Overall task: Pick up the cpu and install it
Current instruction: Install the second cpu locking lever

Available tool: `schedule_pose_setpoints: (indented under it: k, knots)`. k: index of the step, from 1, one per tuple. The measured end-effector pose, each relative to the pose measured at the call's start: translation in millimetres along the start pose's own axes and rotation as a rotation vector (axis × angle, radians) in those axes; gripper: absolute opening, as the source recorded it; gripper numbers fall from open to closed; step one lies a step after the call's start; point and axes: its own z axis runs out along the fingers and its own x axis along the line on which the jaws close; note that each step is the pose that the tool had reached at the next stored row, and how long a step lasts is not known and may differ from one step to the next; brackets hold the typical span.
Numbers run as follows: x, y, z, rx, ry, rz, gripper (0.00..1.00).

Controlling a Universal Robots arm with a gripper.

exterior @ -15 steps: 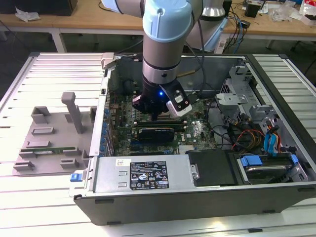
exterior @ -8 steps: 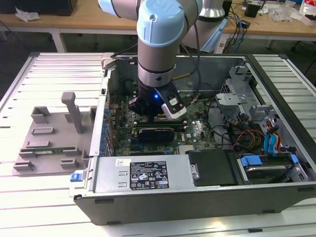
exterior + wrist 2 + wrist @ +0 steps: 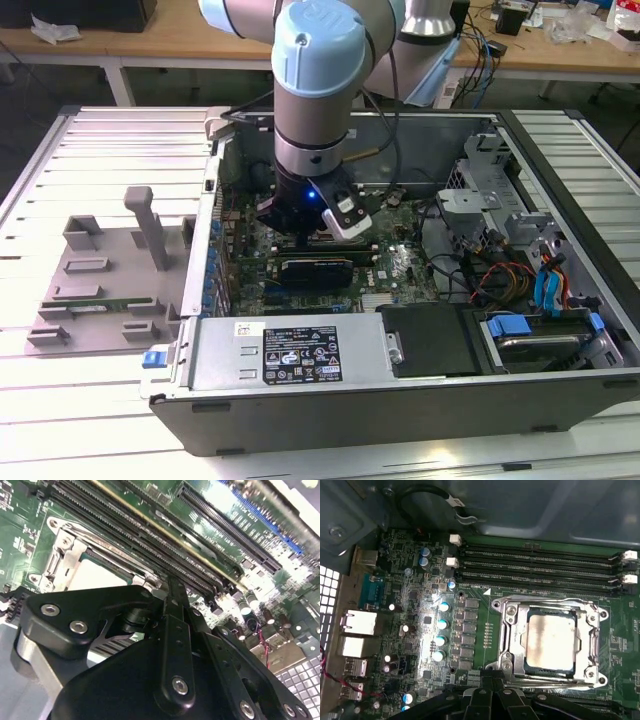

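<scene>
The cpu (image 3: 551,641), a flat square chip with a dull silver top, lies flat in the motherboard socket, ringed by the metal socket frame (image 3: 511,630). In the second wrist view the cpu (image 3: 95,575) shows just past the frame's corner. My gripper (image 3: 492,678) hangs over the board beside the socket's edge, its black fingers together and nothing between them. From the second wrist view the gripper (image 3: 173,584) points at the memory slots beside the socket. In the exterior view the gripper (image 3: 308,238) is low inside the open computer case (image 3: 560,400).
Rows of black memory slots (image 3: 540,565) run along one side of the socket. Capacitors (image 3: 441,625) and rear ports (image 3: 357,622) stand on another side. A grey parts holder (image 3: 100,280) sits on the table at the exterior view's left. Drive cages and cables (image 3: 530,280) fill the case's right.
</scene>
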Motion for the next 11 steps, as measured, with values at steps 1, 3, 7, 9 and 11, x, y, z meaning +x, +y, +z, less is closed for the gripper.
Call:
schedule_pose_setpoints:
  k: [1, 3, 7, 9, 11]
  knots:
    - [0.7, 1.3, 1.1, -0.0004, 0.0000, -0.002, 0.11]
    - [0.6, 3.0, 2.7, -0.0008, 0.0005, -0.005, 0.11]
    - [0.7, 3.0, 2.6, -0.0002, 0.0007, -0.007, 0.11]
    - [0.8, 2.2, 0.9, 0.0012, 0.0004, -0.007, 0.11]
    - [0.9, 0.6, 0.6, 0.0021, 0.0006, -0.007, 0.11]
